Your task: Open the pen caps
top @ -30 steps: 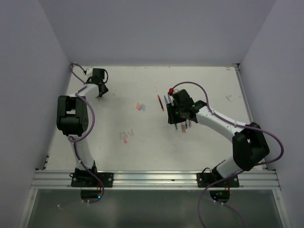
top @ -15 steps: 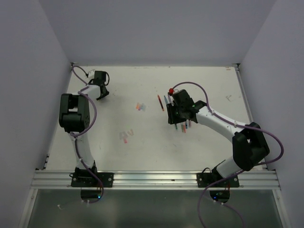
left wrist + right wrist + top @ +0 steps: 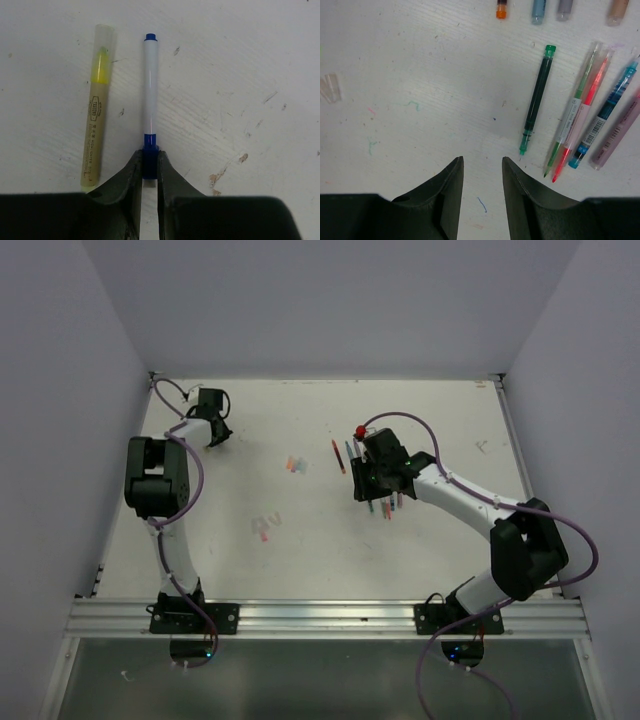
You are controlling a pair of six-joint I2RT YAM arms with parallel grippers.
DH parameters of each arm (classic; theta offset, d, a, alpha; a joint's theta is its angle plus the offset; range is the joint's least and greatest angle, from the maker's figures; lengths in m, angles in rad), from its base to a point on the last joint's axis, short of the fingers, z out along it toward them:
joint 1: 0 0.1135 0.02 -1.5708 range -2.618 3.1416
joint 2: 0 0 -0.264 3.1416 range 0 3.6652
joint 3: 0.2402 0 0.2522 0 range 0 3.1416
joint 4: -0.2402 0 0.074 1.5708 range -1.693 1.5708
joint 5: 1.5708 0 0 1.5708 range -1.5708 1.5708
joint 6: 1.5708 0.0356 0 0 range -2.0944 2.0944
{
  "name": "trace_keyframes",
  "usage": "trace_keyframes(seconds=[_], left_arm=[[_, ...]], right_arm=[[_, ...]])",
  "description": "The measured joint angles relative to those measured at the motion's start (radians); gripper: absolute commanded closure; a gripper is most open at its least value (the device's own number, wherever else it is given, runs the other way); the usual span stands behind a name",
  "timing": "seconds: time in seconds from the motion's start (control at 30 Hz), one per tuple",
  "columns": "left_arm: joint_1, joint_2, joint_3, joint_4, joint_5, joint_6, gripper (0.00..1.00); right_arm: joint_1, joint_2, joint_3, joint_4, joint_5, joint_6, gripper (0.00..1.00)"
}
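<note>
White arms (image 3: 455,495), blk joints (image 3: 150,480), purple cables (image 3: 590,540) — dark grey jaws

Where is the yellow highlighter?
Left wrist view: the yellow highlighter lies just left of the white pen, parallel but apart; the left gripper pinches that pen's blue end.

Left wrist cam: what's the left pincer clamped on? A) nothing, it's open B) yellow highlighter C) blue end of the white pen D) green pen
C: the left pincer squeezes the blue end of the white pen, while the yellow highlighter lies untouched beside it.
</note>
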Motion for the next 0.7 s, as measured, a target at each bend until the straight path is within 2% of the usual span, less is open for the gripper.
trace_keyframes(seconds=[0.17,0.33,0.53,0.7], left_arm=[[-0.001,-0.023,-0.018,0.027,0.085,0.0,1.0],[-0.026,-0.177,-0.12,0.068,0.17,-0.002,1.0],[-0.154,-0.538,-0.362,0.222,0.29,-0.014,1.0],[-0.235,-0.722,-0.612,0.421,0.502,-0.064,1.0]], right_arm=[[0.0,0.0,0.0,0.0,0.0,0.001,0.59],[0.0,0.0,0.006,-0.001,0.0,0.007,0.59],[0.0,0.031,0.101,0.01,-0.035,0.035,0.53],[0.0,0.045,0.162,0.083,-0.115,0.086,0.5]])
